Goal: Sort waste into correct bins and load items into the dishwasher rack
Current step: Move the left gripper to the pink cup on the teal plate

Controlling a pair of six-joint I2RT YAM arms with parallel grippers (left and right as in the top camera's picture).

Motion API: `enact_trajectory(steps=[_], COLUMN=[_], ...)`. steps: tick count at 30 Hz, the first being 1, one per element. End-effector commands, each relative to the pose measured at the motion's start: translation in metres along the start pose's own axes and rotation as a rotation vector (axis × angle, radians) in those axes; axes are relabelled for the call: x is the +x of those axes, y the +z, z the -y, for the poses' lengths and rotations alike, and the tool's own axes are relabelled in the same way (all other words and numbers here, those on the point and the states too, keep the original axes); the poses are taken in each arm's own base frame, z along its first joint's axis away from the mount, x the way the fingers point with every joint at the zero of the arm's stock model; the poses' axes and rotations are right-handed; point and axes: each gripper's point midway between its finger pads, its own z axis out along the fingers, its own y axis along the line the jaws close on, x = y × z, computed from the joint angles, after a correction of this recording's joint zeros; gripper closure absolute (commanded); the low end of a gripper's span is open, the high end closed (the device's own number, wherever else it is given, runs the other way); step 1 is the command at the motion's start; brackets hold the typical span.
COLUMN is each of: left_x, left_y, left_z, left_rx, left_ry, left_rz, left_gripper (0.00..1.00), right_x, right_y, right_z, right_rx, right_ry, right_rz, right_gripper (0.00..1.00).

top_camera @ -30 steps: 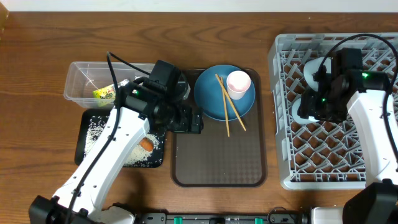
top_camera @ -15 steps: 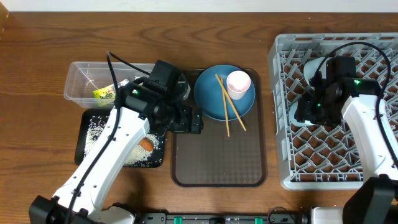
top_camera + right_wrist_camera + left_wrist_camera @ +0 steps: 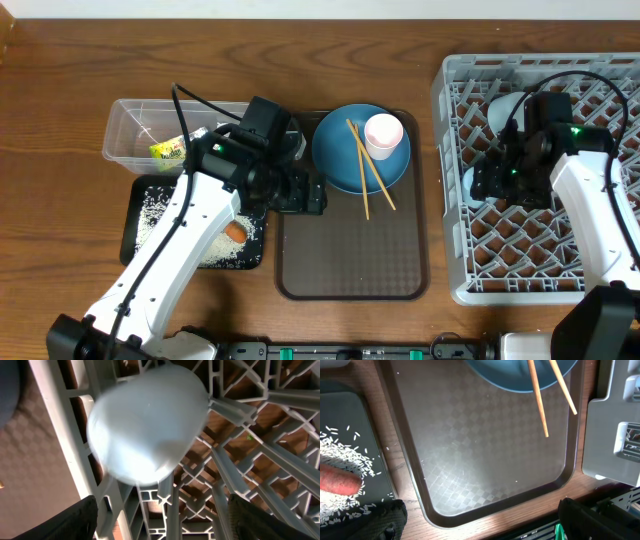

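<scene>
Nearest the robot, the bare end of the brown serving tray [image 3: 350, 260] lies on the wooden surface [image 3: 60, 200]. The shallow black tray [image 3: 128, 240] sits just to its left. White rice grains [image 3: 160, 215] are scattered over the black tray, and the small orange carrot [image 3: 236, 232] lies among them near its right edge.

Above the left side of the serving tray hangs the left gripper [image 3: 487, 520], pointing down. Its jaws are spread wide with nothing between them, and the wrist view shows the tray's patterned floor below.

To the right stands the grey dishwasher rack [image 3: 447, 200], apart from the serving tray. The right gripper [image 3: 170, 522] hovers over the rack's left part. Its jaws are wide, and the two dark fingers [image 3: 70, 520] stand clear of the light blue cup [image 3: 145, 430]. The cup rests on the rack's lattice close to the left wall and looks blurred in the wrist view.

Farther back, the clear plastic tub [image 3: 125, 105] sits beyond the black tray. It holds the yellow-green wrapper [image 3: 168, 151] and a white scrap [image 3: 196, 133] that the left arm partly hides. The round blue plate [image 3: 340, 150] fills the far end of the serving tray. Two wooden chopsticks [image 3: 365, 175] lie across the plate, and the pale pink cup [image 3: 383, 133] stands mouth up on its right edge. The white bowl [image 3: 503, 112] sits deep in the rack, half hidden behind the right arm.
</scene>
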Motion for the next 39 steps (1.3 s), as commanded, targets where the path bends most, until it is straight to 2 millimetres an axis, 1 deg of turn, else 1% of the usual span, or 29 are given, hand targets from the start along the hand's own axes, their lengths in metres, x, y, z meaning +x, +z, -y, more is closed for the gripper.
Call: enact_trajectory(steps=[1,7,11,13,16,17,19,23,31,36,38,39], left_x=[0.001,0.001,0.001,0.001,0.001,0.001,0.001,0.001,0.001,-0.011,-0.02,-0.027], left_y=[0.002,0.002,0.002,0.002,0.002,0.002,0.002,0.002,0.002,0.002,0.001,0.001], left_z=[-0.004,-0.004,-0.004,-0.004,-0.004,-0.004,-0.004,-0.004,-0.003,0.001,0.006,0.01], left_rx=[-0.017,-0.017,-0.016,-0.017,-0.017,-0.016,-0.017,-0.017,-0.015,0.001,0.027,0.043], left_ry=[0.003,0.003,0.003,0.003,0.003,0.003,0.003,0.003,0.002,0.018,0.011,-0.03], left_rz=[-0.005,-0.005,-0.005,-0.005,-0.005,-0.005,-0.005,-0.005,-0.005,0.042,0.077,0.102], left_gripper=[0.01,0.01,0.01,0.01,0.01,0.01,0.01,0.01,0.01,0.01,0.01,0.01], right_x=[-0.01,-0.012,-0.007,-0.004,-0.003,-0.003,-0.002,-0.002,0.004,0.009,0.01,0.012], right_y=[-0.013,-0.028,-0.037,-0.037,-0.037,-0.037,-0.038,-0.038,-0.038,-0.038,-0.038,-0.038], right_z=[-0.002,-0.004,-0.005,-0.007,-0.011,-0.014,-0.017,-0.023,-0.023,-0.022,-0.022,-0.022], right_rx=[0.006,0.005,-0.001,-0.008,-0.033,-0.048,-0.07,-0.104,-0.101,-0.097,-0.096,-0.095], right_ry=[-0.005,-0.005,-0.003,-0.002,-0.002,-0.002,-0.001,-0.001,0.089,0.15,0.158,0.16], right_rz=[0.041,0.043,0.02,0.008,0.003,0.002,0.0,-0.003,-0.03,-0.053,-0.058,-0.066], right_gripper=[0.18,0.2,0.19,0.16,0.08,0.04,0.01,0.01,0.01,0.01,0.01,0.01])
